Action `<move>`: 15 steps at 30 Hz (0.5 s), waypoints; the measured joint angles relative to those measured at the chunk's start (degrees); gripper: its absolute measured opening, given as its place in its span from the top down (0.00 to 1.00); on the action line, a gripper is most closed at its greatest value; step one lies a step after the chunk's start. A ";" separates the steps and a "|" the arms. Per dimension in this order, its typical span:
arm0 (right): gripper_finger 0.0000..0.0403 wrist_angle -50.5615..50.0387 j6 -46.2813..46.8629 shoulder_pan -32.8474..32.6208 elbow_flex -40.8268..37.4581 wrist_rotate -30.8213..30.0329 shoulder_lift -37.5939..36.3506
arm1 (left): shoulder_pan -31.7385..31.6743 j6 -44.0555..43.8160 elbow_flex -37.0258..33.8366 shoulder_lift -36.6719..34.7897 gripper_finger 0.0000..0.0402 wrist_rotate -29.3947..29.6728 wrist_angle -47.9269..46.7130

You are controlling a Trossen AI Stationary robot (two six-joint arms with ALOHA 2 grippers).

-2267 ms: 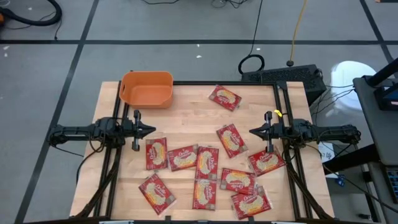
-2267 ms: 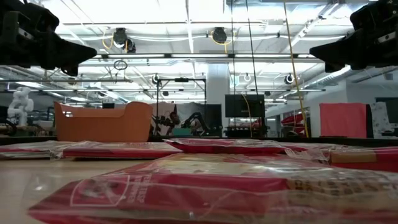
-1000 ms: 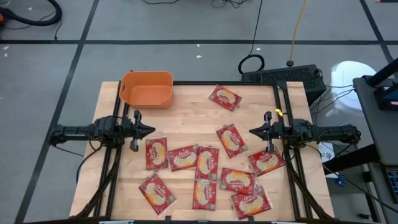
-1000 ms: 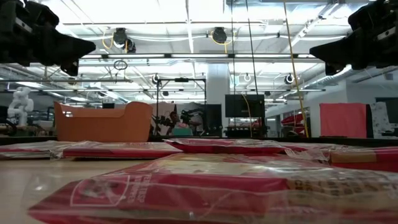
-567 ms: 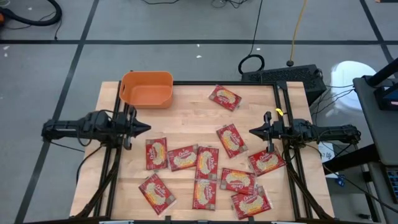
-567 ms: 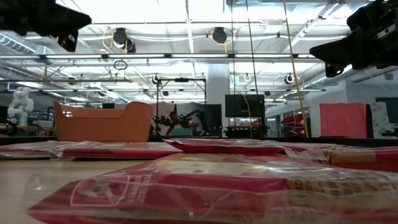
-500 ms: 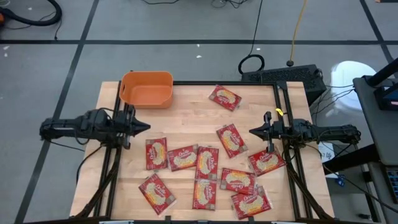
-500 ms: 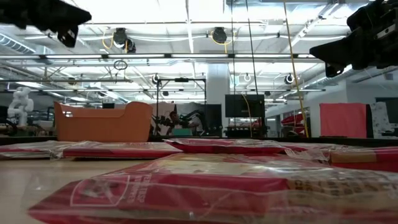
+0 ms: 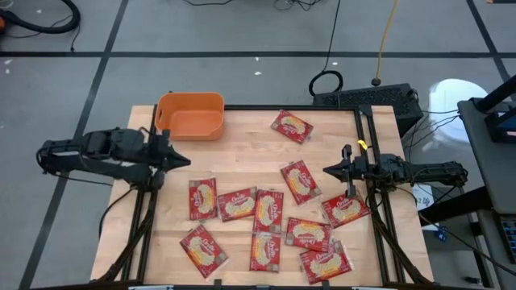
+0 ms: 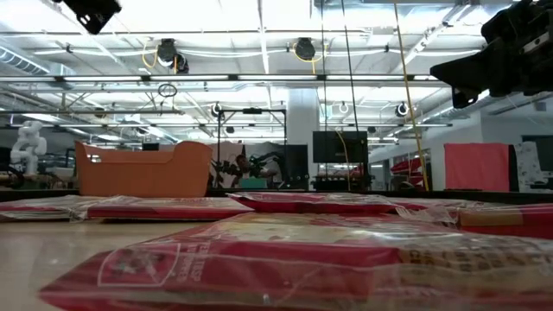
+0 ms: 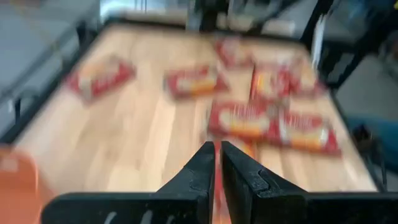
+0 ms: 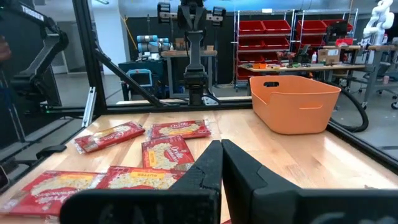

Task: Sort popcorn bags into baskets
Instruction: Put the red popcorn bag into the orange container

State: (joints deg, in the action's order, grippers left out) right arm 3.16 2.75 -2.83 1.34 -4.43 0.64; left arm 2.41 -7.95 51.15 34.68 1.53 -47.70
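Observation:
Several red popcorn bags (image 9: 268, 211) lie flat on the wooden table, most of them in its near half, and one (image 9: 291, 126) lies apart toward the far edge. The orange basket (image 9: 191, 115) stands at the far left corner with nothing showing inside it. My left gripper (image 9: 185, 161) is raised at the left edge, shut on nothing and slanting down toward the bags (image 11: 242, 118). My right gripper (image 9: 326, 170) is held level at the right edge, shut, with nothing between its fingers (image 12: 219, 149).
Black frame rails (image 9: 367, 137) run along the table's left and right sides under the arms. Bare wood (image 9: 242, 153) lies between the basket and the bags. Cables and a black box (image 9: 367, 97) sit on the floor beyond the far edge.
My left gripper has risen well above the table and drawn back a little toward the left edge. It has tipped from level to slanting down, and in the low view it has climbed to the picture's top corner. Its fingers stay shut. The bags and the basket have not moved.

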 joint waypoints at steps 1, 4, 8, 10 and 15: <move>1.00 0.00 0.22 0.00 0.02 0.00 0.00 | 0.00 -0.89 1.21 1.39 0.92 0.01 -2.57; 1.00 0.00 1.33 0.00 0.00 0.00 0.00 | 0.24 -2.93 3.72 5.25 0.92 0.01 -9.01; 1.00 0.00 2.01 0.00 0.02 0.00 0.00 | 1.73 -4.77 4.46 9.20 0.92 0.02 -13.92; 1.00 -0.02 2.81 0.00 0.00 -0.02 0.01 | 2.69 -5.79 4.17 10.83 0.92 0.04 -14.93; 1.00 0.30 3.88 -0.02 0.02 -2.42 0.02 | 5.16 -8.13 3.44 14.24 0.92 0.39 -16.31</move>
State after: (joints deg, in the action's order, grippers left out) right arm 3.46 6.63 -2.85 1.37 -6.84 0.67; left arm 7.57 -16.09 54.59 48.92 1.91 -64.01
